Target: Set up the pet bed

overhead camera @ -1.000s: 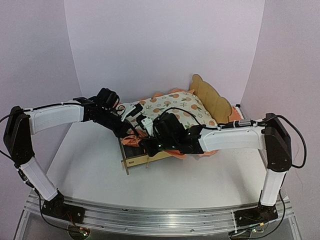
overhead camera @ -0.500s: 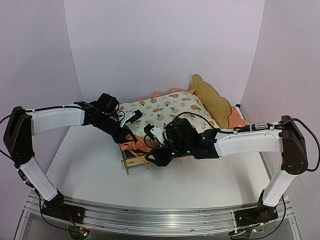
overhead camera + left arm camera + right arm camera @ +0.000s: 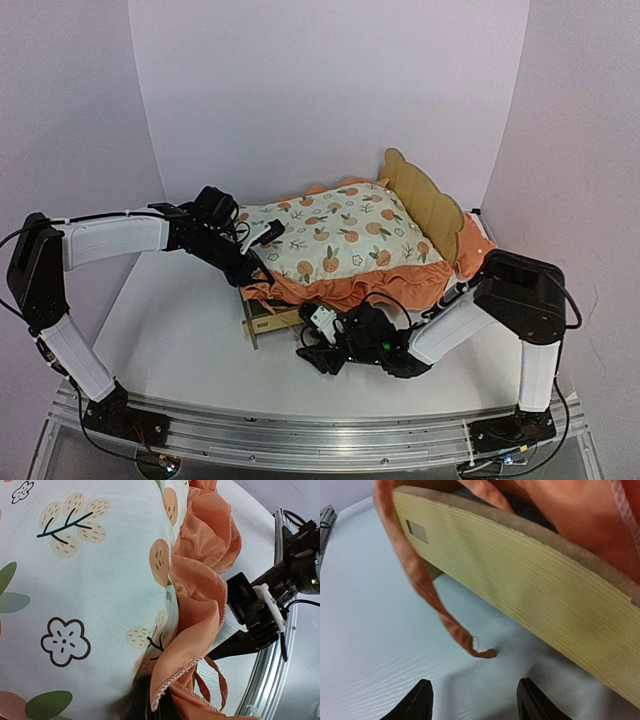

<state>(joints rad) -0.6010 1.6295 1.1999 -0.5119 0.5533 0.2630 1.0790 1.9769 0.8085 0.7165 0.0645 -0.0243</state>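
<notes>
left fingers (image 3: 141, 709) seemingly pinching ruffled pad (image 3: 200, 605), right fingers (image 3: 422, 702) spread before pet bed (image 3: 520, 590)

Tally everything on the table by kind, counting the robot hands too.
pet bed: 1
ruffled pad: 1
orange cloth piece at the far right of the bed, kind unclear: 1
robot hands: 2, the left hand and the right hand
Total: 5
</notes>
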